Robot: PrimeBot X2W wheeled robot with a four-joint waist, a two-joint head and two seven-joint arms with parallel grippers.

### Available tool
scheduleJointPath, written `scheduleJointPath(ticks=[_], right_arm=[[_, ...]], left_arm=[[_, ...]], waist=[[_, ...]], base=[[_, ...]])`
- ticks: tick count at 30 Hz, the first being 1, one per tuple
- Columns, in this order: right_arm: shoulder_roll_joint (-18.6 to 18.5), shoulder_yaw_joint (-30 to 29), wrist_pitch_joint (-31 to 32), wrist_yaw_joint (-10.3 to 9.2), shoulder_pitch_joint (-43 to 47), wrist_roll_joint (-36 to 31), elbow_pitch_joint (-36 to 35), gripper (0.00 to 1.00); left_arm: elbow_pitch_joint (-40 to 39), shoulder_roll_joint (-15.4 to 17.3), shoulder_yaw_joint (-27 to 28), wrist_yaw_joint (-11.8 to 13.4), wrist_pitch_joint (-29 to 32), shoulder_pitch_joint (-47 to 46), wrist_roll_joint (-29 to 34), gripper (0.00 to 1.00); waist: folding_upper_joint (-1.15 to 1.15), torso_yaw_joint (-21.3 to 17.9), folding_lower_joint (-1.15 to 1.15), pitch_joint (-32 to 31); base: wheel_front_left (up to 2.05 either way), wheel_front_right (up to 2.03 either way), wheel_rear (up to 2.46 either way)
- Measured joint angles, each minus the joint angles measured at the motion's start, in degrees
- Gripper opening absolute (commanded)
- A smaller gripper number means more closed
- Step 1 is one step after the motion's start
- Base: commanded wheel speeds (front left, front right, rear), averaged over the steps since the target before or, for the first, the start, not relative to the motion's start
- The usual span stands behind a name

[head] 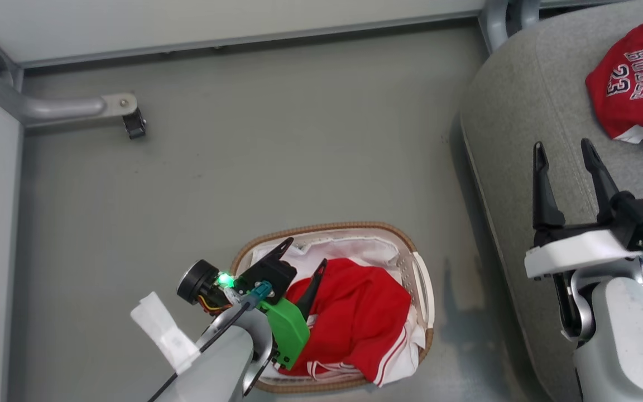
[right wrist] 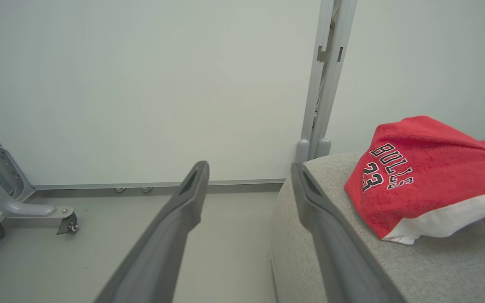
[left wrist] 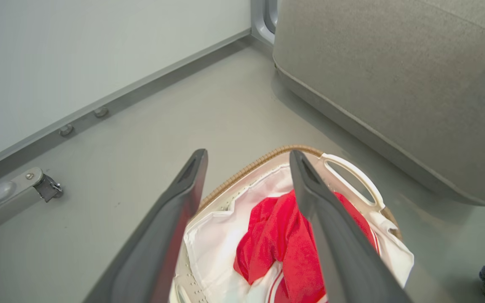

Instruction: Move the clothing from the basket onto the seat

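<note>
Now — left hand spread above basket | right hand spread at seat edge

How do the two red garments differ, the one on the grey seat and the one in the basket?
Place: the BULLS 23 garment lies on the seat; the striped garment is in the basket, on its white lining.
Marking: the BULLS 23 garment shows lettering and a white hem; the striped garment shows thin white stripes.
Both are red, white-trimmed and crumpled.
</note>
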Motion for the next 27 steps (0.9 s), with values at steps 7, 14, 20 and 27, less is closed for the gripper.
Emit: scheduleJointPath(ticks=[7,14,20,27], right_arm=[[0.00,1.54,0.00,0.00,-5.11,1.52,-1.85,1.00],[-0.07,2.83,0.01,0.00,-8.82,3.90,-3.76,1.00],[-0.07,4.15,0.01,0.00,-11.35,6.06,-6.19,1.00],[-0.05,5.20,0.01,0.00,-13.02,6.60,-7.56,1.00]], left_arm=[[9.93,-0.03,-12.02,0.00,2.99,-8.09,-4.22,1.00],[15.17,-0.09,-19.41,0.00,4.03,-12.46,-8.44,1.00],[20.46,-0.08,-20.89,0.00,4.54,-15.04,-11.66,1.00],[25.36,0.20,-21.35,0.00,4.20,-18.04,-13.79,1.00]], waist=[[0.00,-2.16,0.01,8.87],[0.00,-5.20,0.01,17.23],[0.00,-8.05,0.01,23.24],[0.00,-11.20,0.01,29.29]], base=[[0.00,0.00,0.00],[0.00,0.00,0.00],[0.00,0.00,0.00],[0.00,0.00,0.00]])
